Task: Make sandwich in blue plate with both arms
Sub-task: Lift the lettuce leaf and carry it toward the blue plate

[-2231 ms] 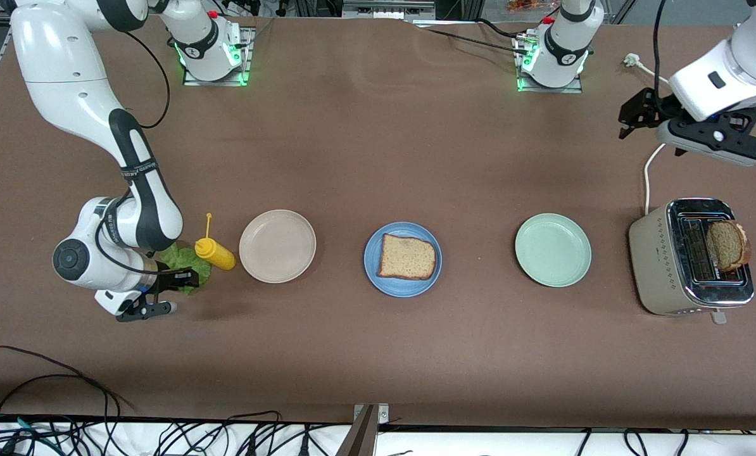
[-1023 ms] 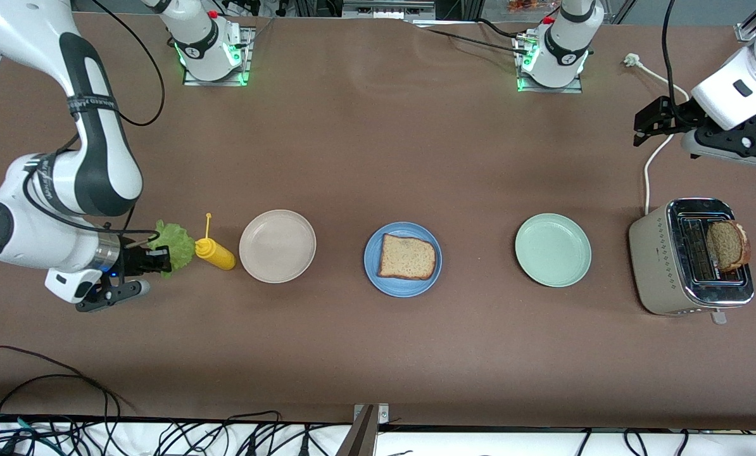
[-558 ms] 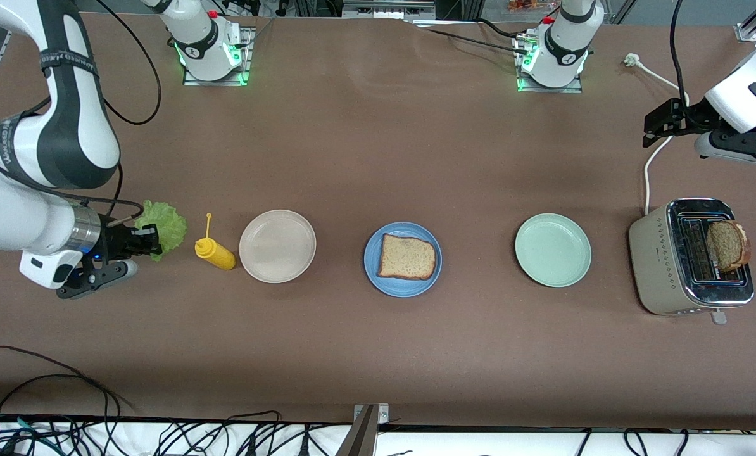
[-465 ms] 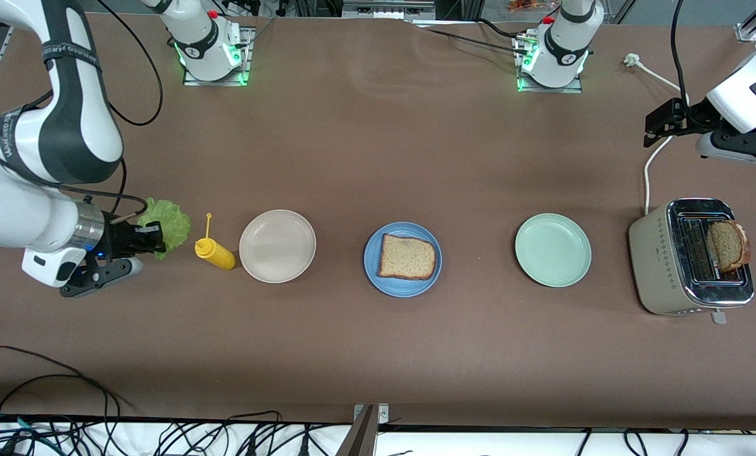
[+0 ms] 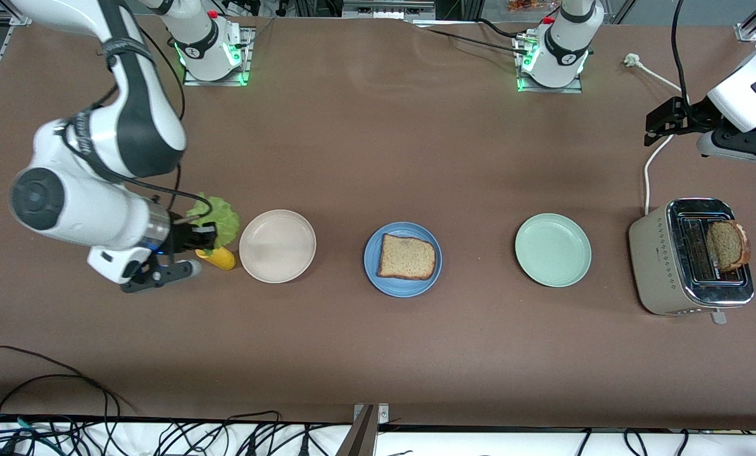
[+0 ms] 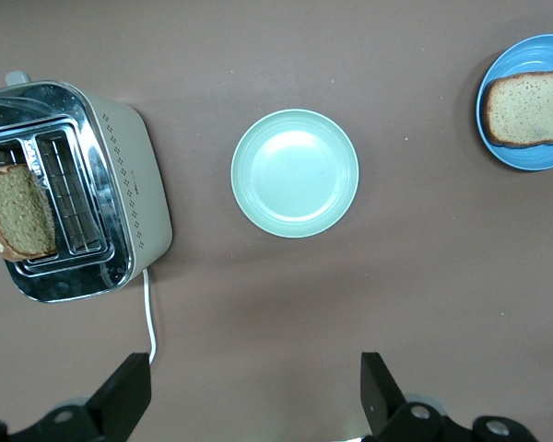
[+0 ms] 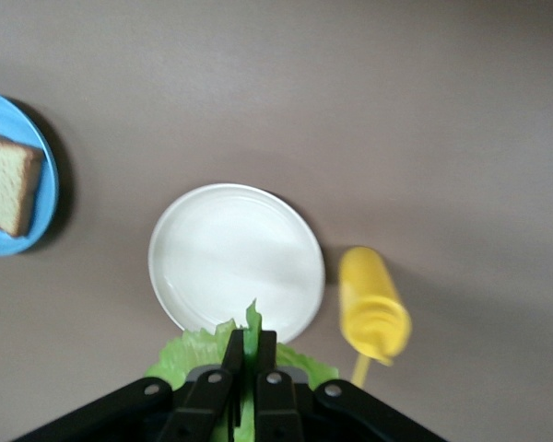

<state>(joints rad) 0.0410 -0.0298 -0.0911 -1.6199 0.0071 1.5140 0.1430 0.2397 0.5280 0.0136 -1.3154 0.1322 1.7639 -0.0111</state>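
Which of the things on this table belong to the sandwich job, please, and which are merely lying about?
Part of the job:
- blue plate with a bread slice on it
- lettuce leaf, pinched in the right gripper above the mustard bottle
- second bread slice standing in the toaster
- left gripper, open, waiting above the table near the toaster

Lying about:
- beige-white plate
- mint-green plate
- yellow mustard bottle

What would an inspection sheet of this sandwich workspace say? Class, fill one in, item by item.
Surface: brown table, flat.
Job's things: blue plate holds one bread slice; lettuce in the right claw; second slice stands in the toaster.
Clutter: mustard bottle, beige plate, mint plate.
Grippers: right claw shut on lettuce, over the bottle; left claw open, up over the table beside the toaster, waiting.
Cables: white toaster cord; black cables along the near edge.
Surroundings: metal frame beyond the far edge.
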